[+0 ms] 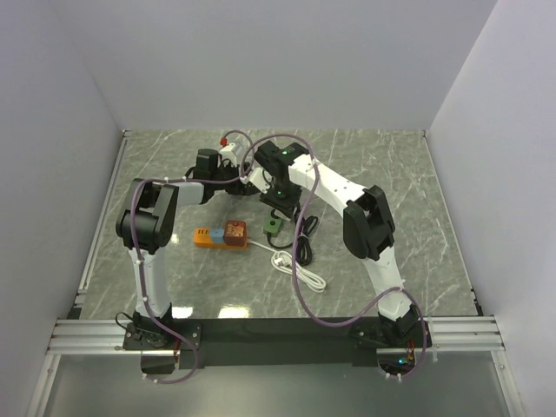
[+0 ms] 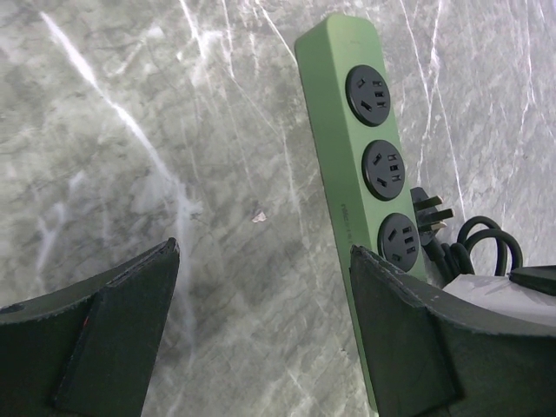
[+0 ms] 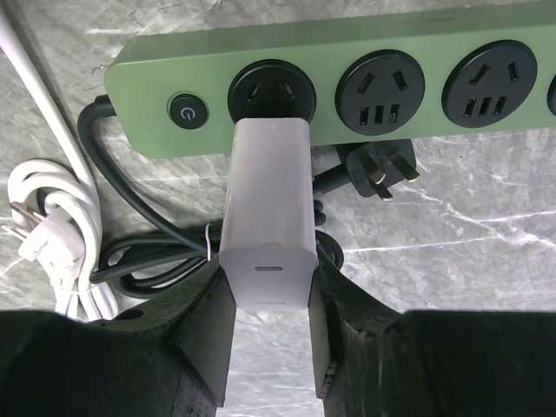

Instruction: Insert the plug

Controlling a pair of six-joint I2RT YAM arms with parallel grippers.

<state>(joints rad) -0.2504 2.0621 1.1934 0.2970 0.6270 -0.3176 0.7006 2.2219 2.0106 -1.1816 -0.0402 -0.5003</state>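
Note:
A white charger plug (image 3: 268, 226) stands with its far end against the first socket of the green power strip (image 3: 347, 43), beside the strip's round button. Its prongs are hidden. My right gripper (image 3: 269, 304) is shut on the plug's near end, one finger on each side. My left gripper (image 2: 265, 261) is open and empty over bare table beside the strip (image 2: 343, 130), its right finger overlapping the strip's edge. In the top view both grippers meet over the strip (image 1: 274, 224) at mid-table.
A black three-pin plug (image 3: 378, 169) and its coiled black cable (image 3: 148, 252) lie beside the strip. A coiled white cable (image 3: 52, 234) lies in front of the green strip. An orange power strip (image 1: 221, 235) with a red block lies on the marble table (image 1: 382, 174).

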